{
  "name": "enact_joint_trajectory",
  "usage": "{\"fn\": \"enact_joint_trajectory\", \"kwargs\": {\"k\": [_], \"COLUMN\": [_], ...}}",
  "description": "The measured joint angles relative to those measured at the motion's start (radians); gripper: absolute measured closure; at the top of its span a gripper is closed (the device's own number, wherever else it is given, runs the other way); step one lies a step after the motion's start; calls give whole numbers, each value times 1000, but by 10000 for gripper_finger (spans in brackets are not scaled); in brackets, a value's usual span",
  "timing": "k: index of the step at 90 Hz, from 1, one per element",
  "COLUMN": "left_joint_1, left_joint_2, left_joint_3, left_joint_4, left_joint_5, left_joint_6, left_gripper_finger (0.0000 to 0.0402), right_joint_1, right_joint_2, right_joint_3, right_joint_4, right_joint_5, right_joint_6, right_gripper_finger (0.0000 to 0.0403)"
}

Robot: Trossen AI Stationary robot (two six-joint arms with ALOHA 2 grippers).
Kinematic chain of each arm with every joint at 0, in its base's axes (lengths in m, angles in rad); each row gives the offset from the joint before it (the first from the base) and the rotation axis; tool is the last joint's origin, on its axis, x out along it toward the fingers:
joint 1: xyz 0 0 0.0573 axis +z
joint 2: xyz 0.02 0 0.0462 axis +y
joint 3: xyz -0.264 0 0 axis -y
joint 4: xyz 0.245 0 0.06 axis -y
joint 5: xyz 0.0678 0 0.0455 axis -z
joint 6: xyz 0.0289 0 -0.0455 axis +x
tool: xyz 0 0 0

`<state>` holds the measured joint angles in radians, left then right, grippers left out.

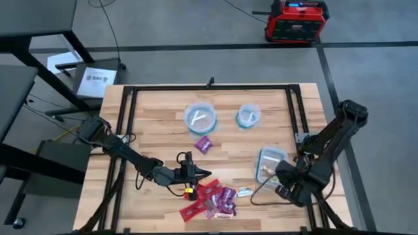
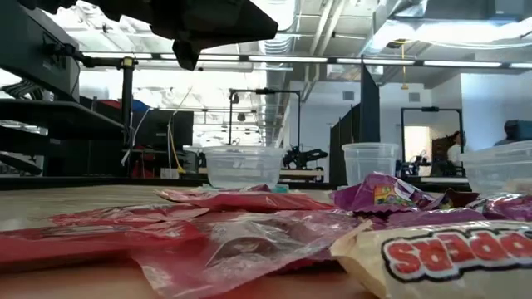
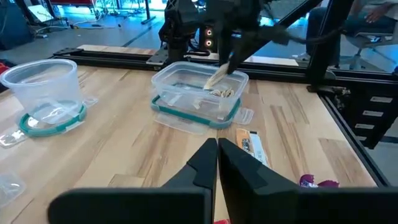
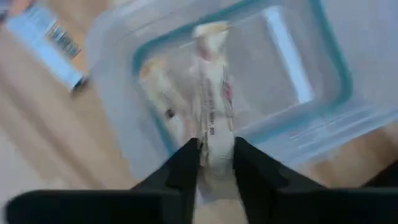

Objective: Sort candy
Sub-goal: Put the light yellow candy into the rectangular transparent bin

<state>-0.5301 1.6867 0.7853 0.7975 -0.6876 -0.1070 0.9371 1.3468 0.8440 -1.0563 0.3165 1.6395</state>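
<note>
Fingers of my right gripper point(image 4: 216, 163) pinch one whitish candy point(image 4: 211, 106) by its lower end, and it hangs over the clear tub point(image 4: 311, 93) in the middle of the right wrist view; more whitish sweets lie inside the tub. My left gripper point(image 3: 217, 163) has its jaws pressed together with nothing between them, and it hovers near the centre bottom of the high view, just beside the pile point(image 1: 212, 199) of red and purple sweets.

I judge these sweets very light and flat. The wrapper is thin, crinkly and slippery, so it may bend or slide out. I think the best hold is on the body of the sweet across its narrow width, not on the loose sealed end, and with gentle pressure.

One purple candy point(image 1: 204, 145) lies alone, below the two round bowls point(image 1: 201, 118).
</note>
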Motion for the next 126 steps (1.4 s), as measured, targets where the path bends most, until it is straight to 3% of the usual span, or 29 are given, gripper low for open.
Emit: {"fn": "enact_joint_trajectory", "kwargs": {"k": [16, 26, 34, 40, 48, 63, 78, 93, 107, 126], "left_joint_1": [0, 1, 1, 3, 3, 3, 3, 3, 3, 3], "left_joint_2": [0, 0, 0, 0, 0, 0, 0, 0, 0, 0], "left_joint_3": [0, 0, 0, 0, 0, 0, 0, 0, 0, 0], "left_joint_4": [-1, -5, -5, -6, -6, -14, -26, -23, -23, -28], "left_joint_5": [0, 0, 0, 0, 0, 0, 0, 0, 0, 0], "left_joint_6": [-1, -2, -2, -2, -2, -2, -2, -2, -3, -10], "left_gripper_finger": [402, 402, 402, 402, 402, 402, 402, 402, 402, 402], "right_joint_1": [-22, -24, -37, -55, -85, -137, -155, -156, -171, -200], "right_joint_2": [0, 8, 79, 164, 297, 494, 602, 639, 642, 695], "right_joint_3": [21, 28, 27, 26, 51, 190, 313, 346, 346, 347], "right_joint_4": [95, 438, 794, 1021, 1217, 1177, 1052, 988, 956, 1081], "right_joint_5": [2, 106, 217, 228, 208, 162, 87, 1, 3, -49], "right_joint_6": [-82, -301, -604, -845, -1029, -1120, -1121, -1125, -1118, -1121], "right_gripper_finger": [164, 133, 128, 128, 129, 129, 129, 129, 129, 153]}}
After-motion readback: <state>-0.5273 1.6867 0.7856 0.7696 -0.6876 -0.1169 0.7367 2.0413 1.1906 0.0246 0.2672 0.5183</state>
